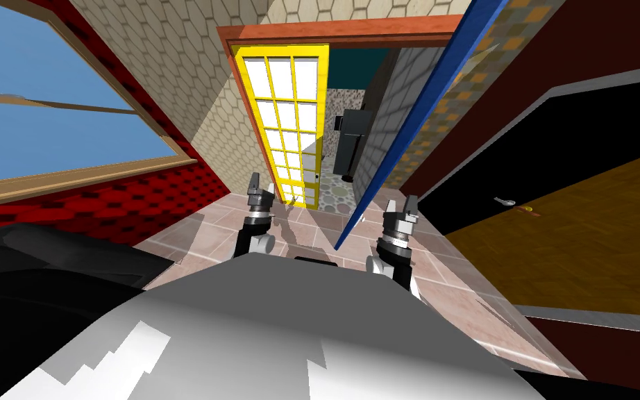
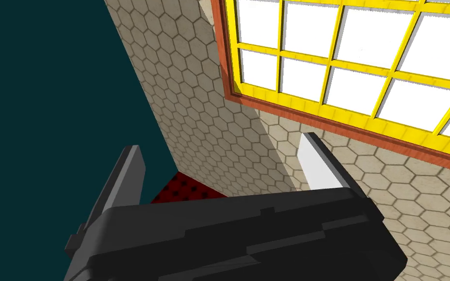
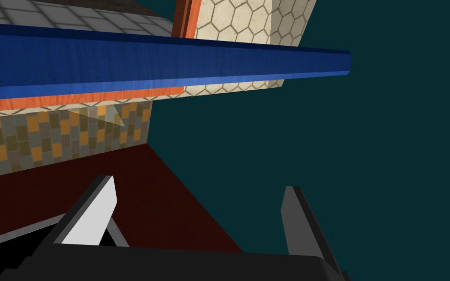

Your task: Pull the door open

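Observation:
A blue door [image 1: 416,118] stands swung out toward me, seen edge-on, its bottom corner on the floor between my two arms. In the right wrist view the blue door [image 3: 170,58] crosses as a long band beyond the fingers, apart from them. Beside it, a yellow door with white panes [image 1: 287,118] fills the left half of the orange door frame [image 1: 339,33]. My left gripper [image 1: 259,186] is open in front of the yellow door [image 2: 356,63], touching nothing. My right gripper [image 1: 400,207] is open just right of the blue door's edge and holds nothing. Both open grippers show again in the wrist views [image 2: 219,156] [image 3: 197,205].
Through the gap lies a pebbled floor with a dark cabinet [image 1: 350,142]. On the left stands a red wall with a window [image 1: 55,118]. To the right are a dark red wall, a black area and a brown door with a silver handle [image 1: 504,202]. Pink floor tiles [image 1: 312,229] lie ahead.

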Controlling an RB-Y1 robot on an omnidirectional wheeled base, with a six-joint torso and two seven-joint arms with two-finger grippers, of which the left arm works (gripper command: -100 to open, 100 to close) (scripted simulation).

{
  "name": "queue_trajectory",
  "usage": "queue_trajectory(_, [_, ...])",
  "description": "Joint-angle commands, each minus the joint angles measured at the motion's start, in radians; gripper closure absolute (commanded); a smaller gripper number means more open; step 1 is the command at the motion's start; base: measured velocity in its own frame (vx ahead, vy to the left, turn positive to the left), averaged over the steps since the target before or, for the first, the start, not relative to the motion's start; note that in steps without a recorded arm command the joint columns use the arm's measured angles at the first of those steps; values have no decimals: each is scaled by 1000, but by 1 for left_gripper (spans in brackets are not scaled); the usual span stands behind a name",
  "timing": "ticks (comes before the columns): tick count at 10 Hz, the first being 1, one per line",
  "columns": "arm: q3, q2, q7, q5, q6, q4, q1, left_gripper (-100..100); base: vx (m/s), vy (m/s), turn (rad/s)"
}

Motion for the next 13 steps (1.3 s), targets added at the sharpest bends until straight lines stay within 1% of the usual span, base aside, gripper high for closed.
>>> queue_trajectory(1, [-10, 10, 21, 22, -15, 35, -13, -100, -22, 72, -27])
queue_trajectory(4, [-30, 28, 59, 65, -44, 102, -38, -100, -8, 76, -27])
queue_trajectory(5, [-35, 31, 67, 73, -49, 115, -43, -100, 6, 82, -19])
queue_trajectory(6, [-43, 37, 82, 90, -61, 142, -52, -100, 1, 73, -22])
queue_trajectory(7, [-47, 40, 89, 99, -66, 155, -57, -100, 11, 62, -16])
queue_trajectory(8, [-55, 46, 104, 116, -78, 181, -67, -100, 14, 70, -19])
queue_trajectory(12, [-73, 56, 138, 154, -103, 240, -88, -100, 16, 56, -15])
queue_trajectory(13, [-83, 61, 156, 173, -116, 270, -99, -100, 29, 59, -27])
